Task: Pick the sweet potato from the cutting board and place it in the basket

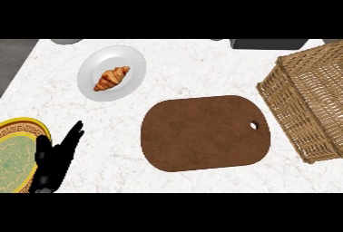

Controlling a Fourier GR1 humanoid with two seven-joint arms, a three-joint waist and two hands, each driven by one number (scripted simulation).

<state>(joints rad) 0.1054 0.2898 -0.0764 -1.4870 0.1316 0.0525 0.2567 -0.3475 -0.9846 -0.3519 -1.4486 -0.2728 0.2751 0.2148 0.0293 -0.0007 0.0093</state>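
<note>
Marble counter (201,68); board (204,133) bare. No sweet potato seen, possibly in basket (315,113); could not tell. Open, empty left hand (53,163) rested lower left; right hand out of view. Judged: pick done, placement unconfirmed. Next: locate potato.

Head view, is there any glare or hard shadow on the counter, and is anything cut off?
Head view: even light, no glare on the counter, no hard shadow beside the cutting board; the basket is cut by the right edge, the patterned plate by the left.
</note>
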